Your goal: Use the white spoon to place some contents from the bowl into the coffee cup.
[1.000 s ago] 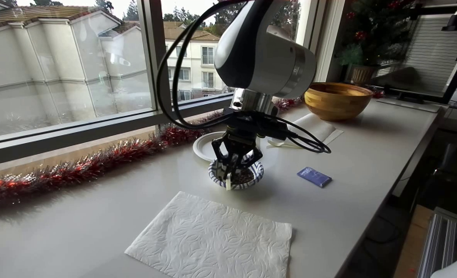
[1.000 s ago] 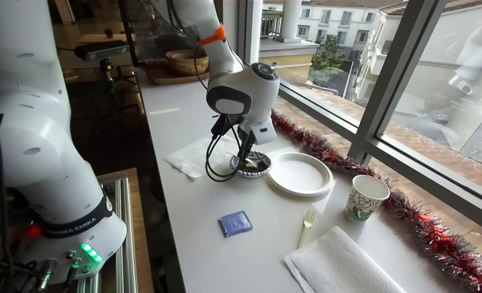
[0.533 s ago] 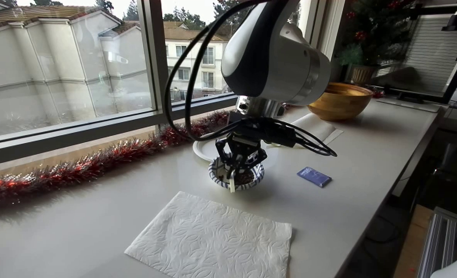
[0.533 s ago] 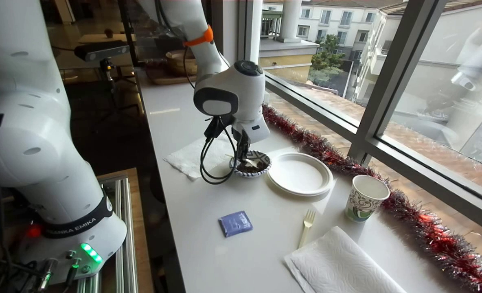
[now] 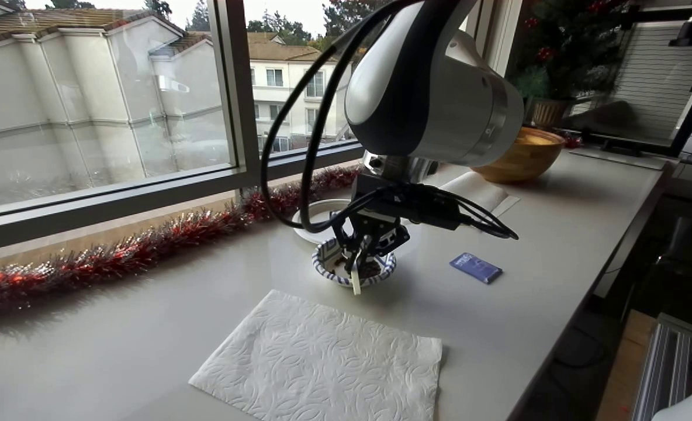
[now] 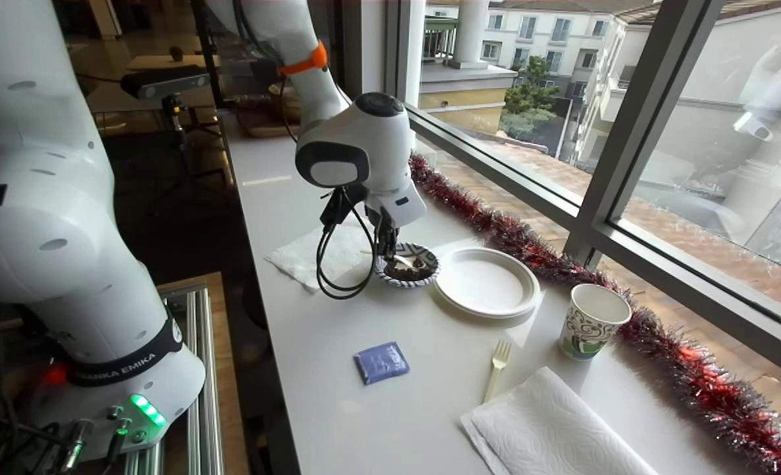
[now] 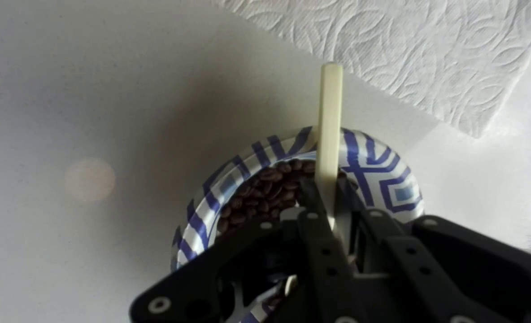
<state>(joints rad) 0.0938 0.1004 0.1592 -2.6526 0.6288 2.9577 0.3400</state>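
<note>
My gripper is shut on the white spoon, whose pale handle points out past the patterned rim. The bowl is white with blue bands and sits under my fingers. Dark brown beans, the contents, fill its bottom. In an exterior view the spoon's head lies among or just over the beans; how much it carries is too small to tell. From the opposite direction, only the handle end shows over the bowl's edge. The coffee cup, pale with a swirl print, stands upright near the window.
A white plate is beside the bowl, on the side toward the cup. On the table lie a blue packet, a fork and paper towels. Red tinsel runs along the window; a wooden bowl stands farther off.
The wrist has swung away from the cup side and tilted, with the spoon still gripped and its handle end slightly lower. The bowl has shifted a little.
</note>
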